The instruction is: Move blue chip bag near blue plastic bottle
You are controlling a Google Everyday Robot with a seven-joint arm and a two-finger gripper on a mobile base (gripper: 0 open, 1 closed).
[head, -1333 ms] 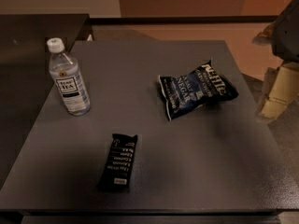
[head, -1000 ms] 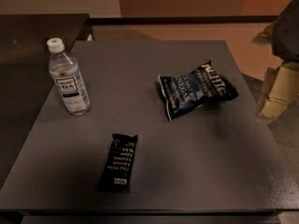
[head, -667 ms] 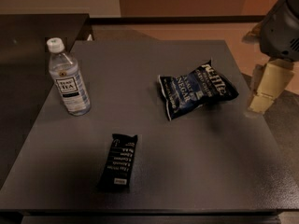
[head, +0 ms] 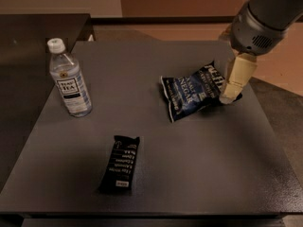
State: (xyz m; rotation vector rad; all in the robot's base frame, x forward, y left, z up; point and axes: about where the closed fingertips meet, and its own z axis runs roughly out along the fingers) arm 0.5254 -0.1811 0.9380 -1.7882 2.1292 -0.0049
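The blue chip bag (head: 191,91) is a crinkly navy pillow bag with white lettering, lying flat right of the table's middle. The blue plastic bottle (head: 70,79), clear with a white cap and a white-and-dark label, stands upright at the table's left side, well apart from the bag. My gripper (head: 231,91) hangs from the grey arm at the upper right, its cream finger reaching down to the bag's right end.
A narrow black bar wrapper (head: 120,162) with white text lies at the front, left of middle. The dark grey table (head: 156,174) has its right edge just beyond the gripper. A darker counter (head: 28,32) stands at the back left.
The arm has swung in from the right edge of view toward the left, bringing the gripper from off the table to the bag's right end. Bag, bottle and wrapper have not moved.
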